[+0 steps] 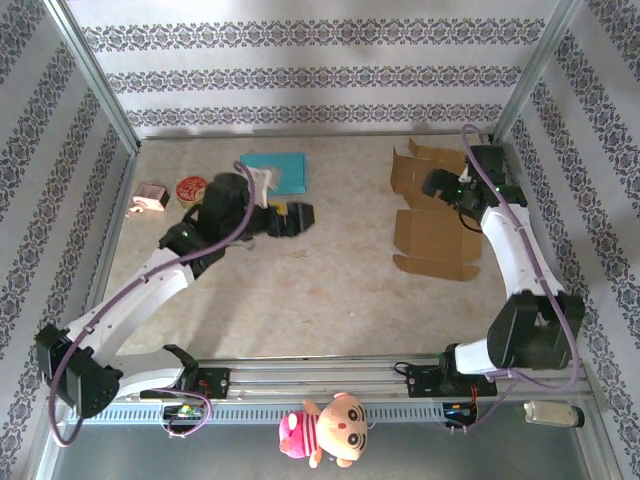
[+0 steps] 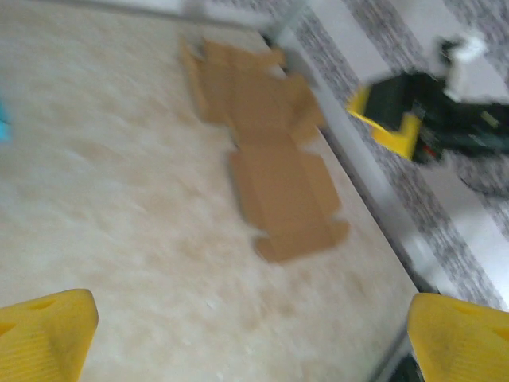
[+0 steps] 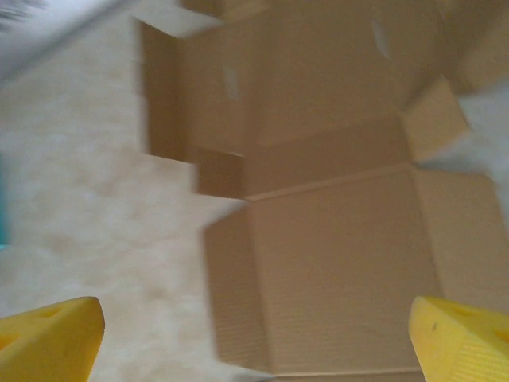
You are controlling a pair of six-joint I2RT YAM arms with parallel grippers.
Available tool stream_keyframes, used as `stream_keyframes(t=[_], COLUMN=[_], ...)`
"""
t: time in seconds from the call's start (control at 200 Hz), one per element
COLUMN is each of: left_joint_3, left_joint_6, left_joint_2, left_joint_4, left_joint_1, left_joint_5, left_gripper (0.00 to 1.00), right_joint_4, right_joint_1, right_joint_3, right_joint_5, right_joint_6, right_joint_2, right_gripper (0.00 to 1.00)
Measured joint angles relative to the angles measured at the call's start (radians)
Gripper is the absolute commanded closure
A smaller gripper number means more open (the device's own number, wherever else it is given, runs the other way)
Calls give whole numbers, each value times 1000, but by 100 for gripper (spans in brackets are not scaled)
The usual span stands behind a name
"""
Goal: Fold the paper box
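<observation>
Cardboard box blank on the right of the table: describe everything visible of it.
The cardboard box is an unfolded brown blank lying on the table at its right side. Rectangular panels join along creases, with small flaps at the edges. The near panel lies flat; far flaps look partly raised. The open right gripper hangs over it, gripping nothing.

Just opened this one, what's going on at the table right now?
Two robot arms are set to fold a cardboard box, which lies flat and unfolded on the right side of the table. The right gripper hangs open over the box's far panels, holding nothing. The left gripper is open too, mid-table, facing the box. Folding has not visibly begun.
</observation>
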Motion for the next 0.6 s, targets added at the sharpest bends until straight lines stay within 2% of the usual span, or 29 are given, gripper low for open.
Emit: stream_keyframes(t=[0.11, 0.215, 0.395, 0.49, 0.6], left_joint_3=[-60, -82, -99, -99, -93], left_joint_6=[2, 10, 27, 45, 54], left_joint_2=[1, 19, 53, 70, 97], left_joint_4=[70, 126, 163, 161, 153], left_joint_1=[-126, -194, -201, -200, -188], left_joint_5=[32, 53, 33, 7, -7], left_gripper=[0, 0, 1, 1, 1], right_joint_4=[-27, -55, -99, -121, -154], right_joint_1=[-74, -133, -228, -256, -256], right_joint_3=[51, 170, 428, 546, 592], right_joint_5=[6, 29, 41, 24, -22], right_joint_6=[-41, -82, -121, -127, -139], right_joint_2=[163, 332, 563, 668, 737], right_gripper=[2, 2, 3, 9, 18])
